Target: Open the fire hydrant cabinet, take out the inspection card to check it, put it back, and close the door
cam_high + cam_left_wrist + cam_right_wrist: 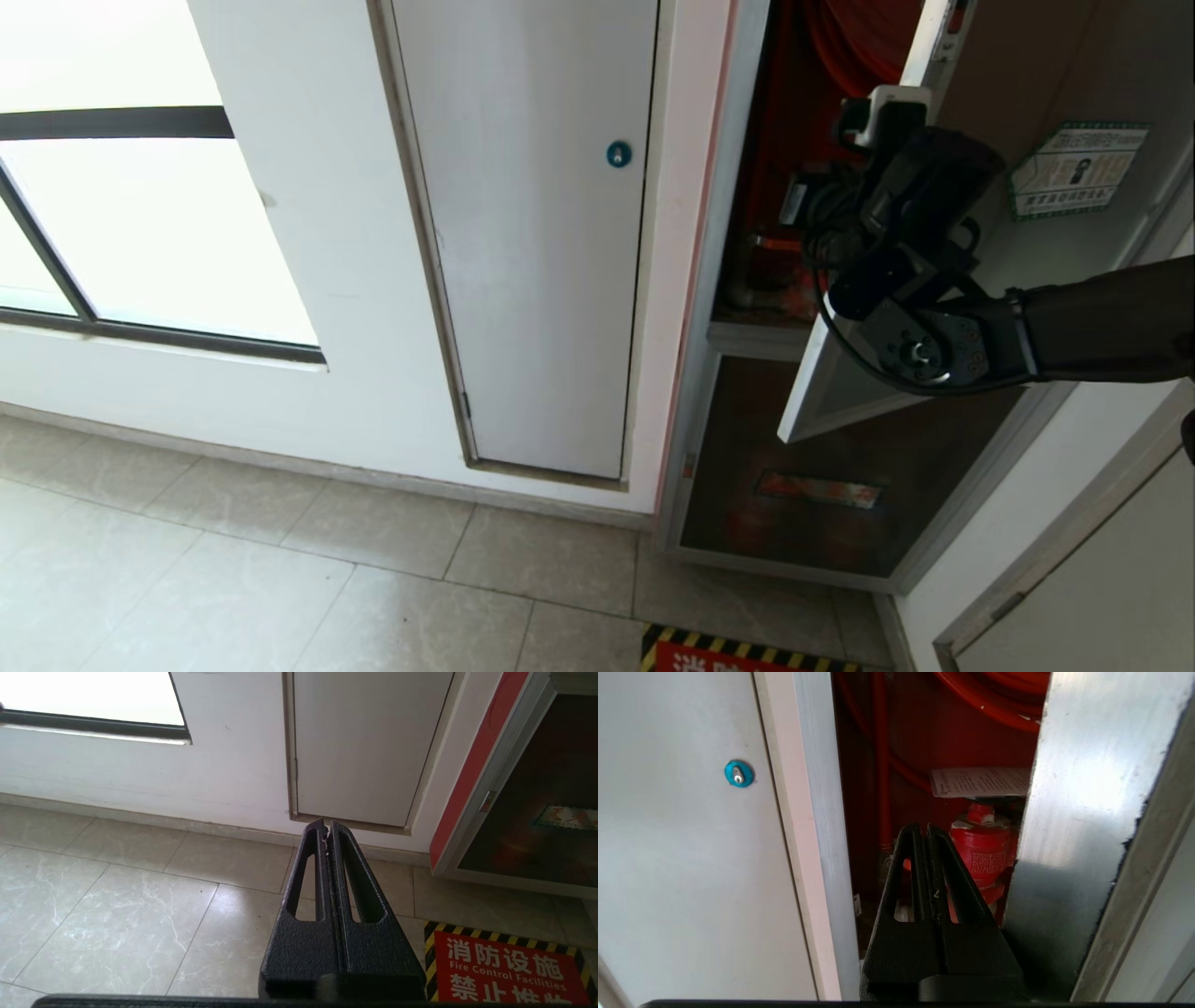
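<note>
Right wrist view first: your right gripper (926, 830) has its fingers clenched together with nothing between them, aimed into the gap beside the door (1083, 812). That makes sense if you're using the closed tips as a wedge or pusher on the door edge rather than as a clamp. Just past the tips sits the red valve (983, 849), and above it the card (980, 781), lying flat and partly hidden behind the door frame. So the card is inside the cabinet (896, 765), untouched. My read: the door needs swinging wider before you can reach it.

In the head view the door (840, 392) stands partly open, your arm in front of it.

The left gripper (328, 833) hangs over the floor (117, 882), fingers pressed shut, empty, out of the way.
</note>
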